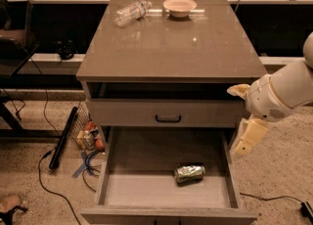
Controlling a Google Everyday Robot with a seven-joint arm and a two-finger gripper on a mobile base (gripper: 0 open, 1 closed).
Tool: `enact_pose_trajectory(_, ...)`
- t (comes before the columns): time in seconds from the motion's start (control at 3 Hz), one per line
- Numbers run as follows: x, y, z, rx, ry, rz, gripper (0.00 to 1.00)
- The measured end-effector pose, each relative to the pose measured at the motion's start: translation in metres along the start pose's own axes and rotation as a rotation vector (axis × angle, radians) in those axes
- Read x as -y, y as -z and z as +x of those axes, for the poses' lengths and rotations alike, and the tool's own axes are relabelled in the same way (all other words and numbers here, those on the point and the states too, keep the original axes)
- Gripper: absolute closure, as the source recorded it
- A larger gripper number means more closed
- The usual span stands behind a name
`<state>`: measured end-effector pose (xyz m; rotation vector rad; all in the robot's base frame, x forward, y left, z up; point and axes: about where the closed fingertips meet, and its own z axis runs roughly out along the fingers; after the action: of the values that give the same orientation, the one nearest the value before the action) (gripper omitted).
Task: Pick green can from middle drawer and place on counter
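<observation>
The green can [190, 173] lies on its side in the open middle drawer [112, 190], right of centre and near the front. The drawer is pulled out below the upper drawer [168, 113], which is closed and has a black handle. The counter [171, 43] is the glossy grey-brown top of the cabinet. My gripper [248, 138] hangs from the white arm at the right. It is just outside the drawer's right wall, above and to the right of the can and apart from it.
A clear plastic bottle [131, 12] lies on the counter's back left, with a pink bowl [180, 6] at the back centre. A black bar [62, 138], cables and small clutter [88, 138] lie on the floor left of the cabinet.
</observation>
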<state>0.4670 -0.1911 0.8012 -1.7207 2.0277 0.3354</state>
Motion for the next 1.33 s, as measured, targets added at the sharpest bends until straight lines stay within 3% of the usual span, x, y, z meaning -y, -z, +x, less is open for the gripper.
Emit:
enact_pose_trajectory(0.33, 0.0, -0.017, 0.018, -0.015, -0.025, -0.012, 0.0)
enact_pose_trajectory(0.67, 0.0, -0.057, 0.054, -0.031, -0.071, -0.035, 0.0)
enact_pose_trajectory(1.33, -0.014, -0.145, 0.115, -0.061, -0.086, -0.086, 0.0)
